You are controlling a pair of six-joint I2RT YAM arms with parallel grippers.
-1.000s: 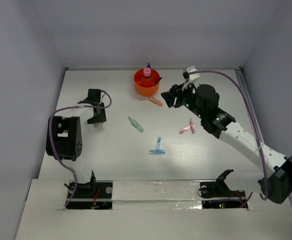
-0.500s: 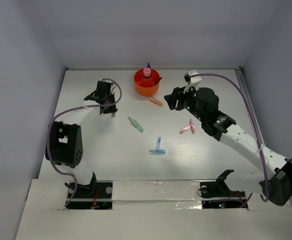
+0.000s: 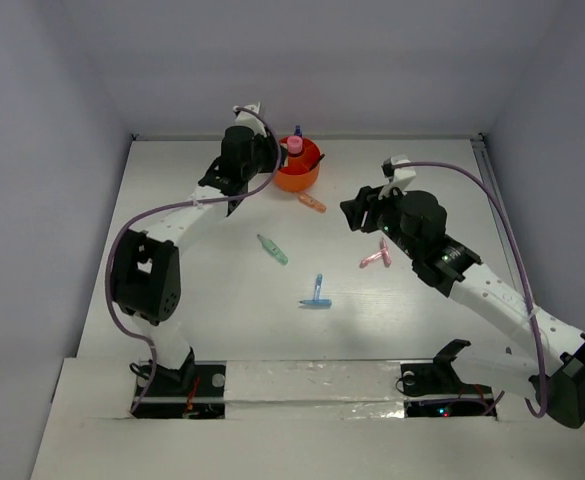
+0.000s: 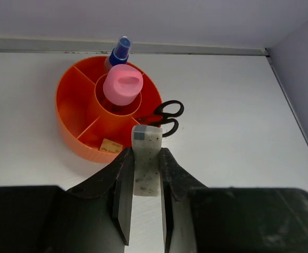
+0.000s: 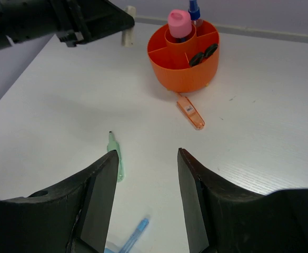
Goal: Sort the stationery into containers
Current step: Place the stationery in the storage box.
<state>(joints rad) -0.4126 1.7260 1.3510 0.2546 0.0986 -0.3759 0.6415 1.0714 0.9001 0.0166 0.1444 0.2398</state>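
Observation:
My left gripper (image 4: 146,158) is shut on a white speckled block (image 4: 146,168) with a grey tip. It holds the block raised just near-left of the orange tub (image 4: 75,134). The tub holds the pink-capped glue bottle (image 4: 123,87), the blue pen (image 4: 120,51), the black-handled scissors (image 4: 167,112) and a tan eraser cube (image 4: 111,146). In the top view the left gripper (image 3: 267,155) is beside the tub (image 3: 294,178). My right gripper (image 5: 146,168) is open and empty above the table. It is right of an orange piece (image 5: 190,112).
On the table in the top view lie the orange piece (image 3: 312,203), the green piece (image 3: 272,250), the light-blue T-shaped piece (image 3: 316,293) and the pink piece (image 3: 376,256). My right gripper (image 3: 357,212) hovers right of the orange piece. The back wall is just behind the tub.
My left arm has swung from the table's left side up and right to the tub, carrying the white block. My right gripper has drifted slightly right and nearer.

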